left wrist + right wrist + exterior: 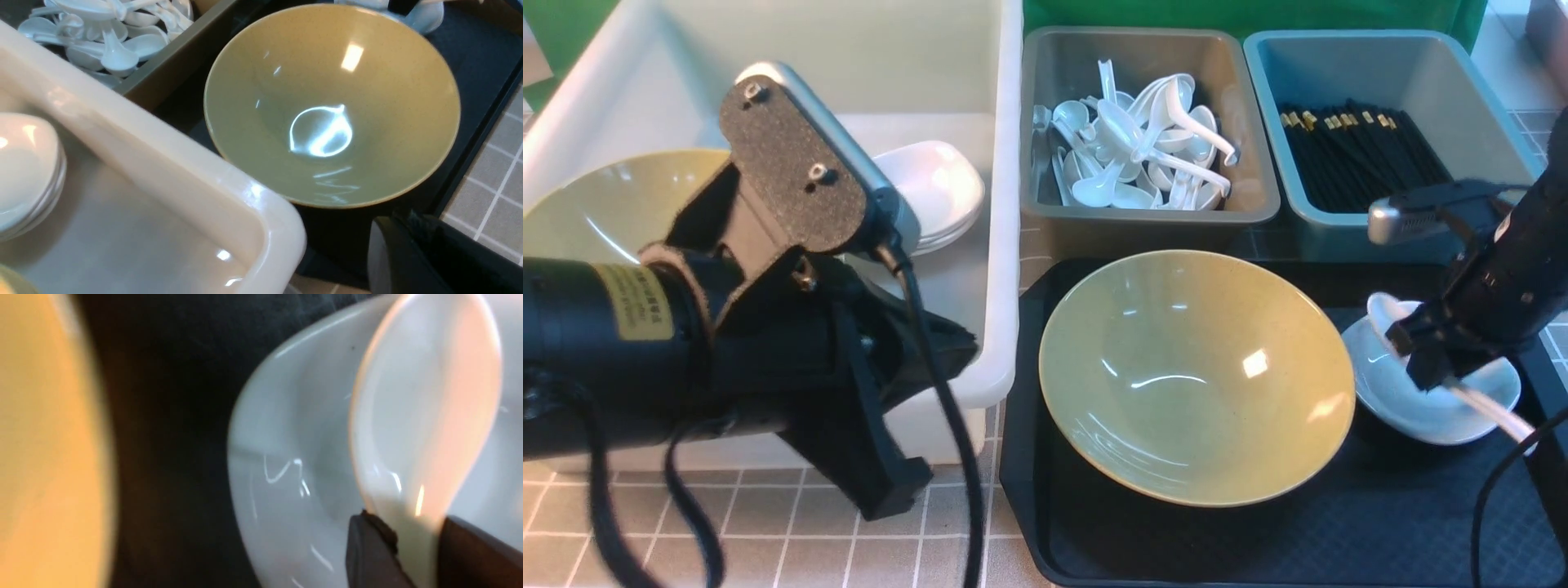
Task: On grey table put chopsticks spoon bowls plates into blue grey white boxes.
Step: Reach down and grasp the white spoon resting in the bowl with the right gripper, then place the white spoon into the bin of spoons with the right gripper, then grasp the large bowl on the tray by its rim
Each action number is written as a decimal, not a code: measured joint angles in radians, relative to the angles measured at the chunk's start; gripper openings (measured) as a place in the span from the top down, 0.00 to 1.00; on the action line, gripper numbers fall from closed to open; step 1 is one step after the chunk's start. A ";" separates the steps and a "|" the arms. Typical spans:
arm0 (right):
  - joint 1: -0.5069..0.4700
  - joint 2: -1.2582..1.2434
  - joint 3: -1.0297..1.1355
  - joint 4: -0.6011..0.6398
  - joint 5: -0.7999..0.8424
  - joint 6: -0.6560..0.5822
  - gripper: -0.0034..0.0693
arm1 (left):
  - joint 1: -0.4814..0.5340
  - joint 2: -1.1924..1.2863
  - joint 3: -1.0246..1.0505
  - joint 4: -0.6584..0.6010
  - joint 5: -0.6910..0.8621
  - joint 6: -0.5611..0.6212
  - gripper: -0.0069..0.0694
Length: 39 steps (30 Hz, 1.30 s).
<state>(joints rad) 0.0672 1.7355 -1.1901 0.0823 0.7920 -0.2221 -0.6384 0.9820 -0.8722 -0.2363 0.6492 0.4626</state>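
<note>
**Honestly, that spoon grab looks sketchy**

Starting big: the bowl, mid-frame on the black tray, sits just beside the plate at the right edge, so it could get clipped on the lift. The plate could be dragged or tipped if its rim is caught too. The spoon lies inside it, its glossy neck pinched by the right gripper, whose fingers are narrowed onto it. A slip is likely. The left gripper, lower left, is closed up and empty.

One yellow label is seen on the black housing of the left arm. Dark printed lines are carried on it, but they are too small and blurred to be read. No other legible text, brand or number is shown.
</note>
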 joint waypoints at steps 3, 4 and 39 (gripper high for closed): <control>0.004 -0.090 -0.046 0.000 0.020 -0.005 0.69 | 0.000 -0.049 0.000 0.091 0.024 -0.121 0.92; 0.011 -0.122 -0.067 0.000 0.019 -0.005 0.69 | 0.000 -0.062 0.000 0.124 0.027 -0.159 0.92; 0.261 0.192 -1.004 0.044 0.301 -0.015 0.32 | 0.000 0.418 -0.635 0.191 0.458 -0.200 0.91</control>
<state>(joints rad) 0.3278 1.9274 -2.1943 0.1266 1.0932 -0.2369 -0.6384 1.4003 -1.5071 -0.0458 1.1071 0.2627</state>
